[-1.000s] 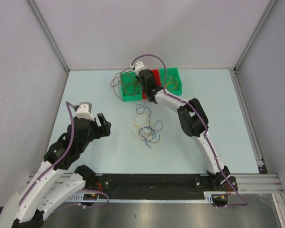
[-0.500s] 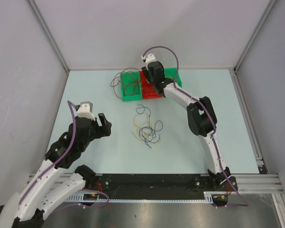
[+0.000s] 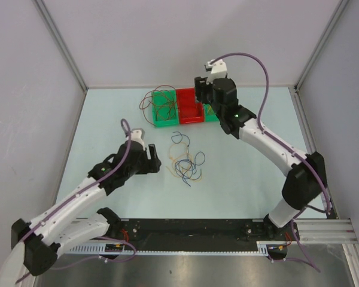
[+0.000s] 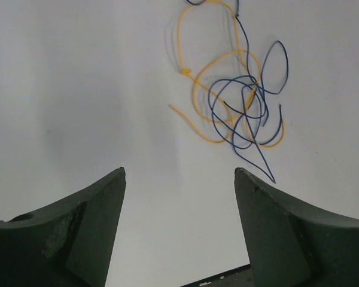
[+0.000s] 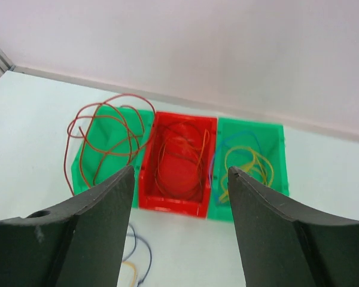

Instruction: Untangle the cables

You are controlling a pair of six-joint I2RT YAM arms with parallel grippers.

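Cables (image 3: 186, 162) in blue and yellow lie in a loose knot on the pale tabletop (image 3: 257, 155), between the two arms, as seen from the overhead camera. The left tool (image 3: 157, 161) hovers just beside the heap, jaws spread and empty. The right tool (image 3: 202, 94) hangs at the far edge over a row of bins: the left green bin (image 3: 166, 124), the red bin (image 3: 191, 121) and the right green bin (image 3: 208, 113), which is largely hidden beneath it. Brown loops spill over the left green bin's rim.

From the left wrist, two dark fingers (image 4: 78, 227) stand wide apart with nothing between them. The tangle lies ahead and to the right, blue strands wound over yellow, with several free ends poking out. These wires look hair-thin, springy and almost weightless. Lifting one would likely drag the whole knot along, and a strand could slip from the pads unless pinched squarely. The likeliest hold is a free end or an outer loop standing clear of the knot, such as the yellow tail on the near left.

From the right wrist, that tool is also wide and empty above the bins. Brown-red loops fill the left green bin, red loops the red bin, and yellow with some blue the right green bin.
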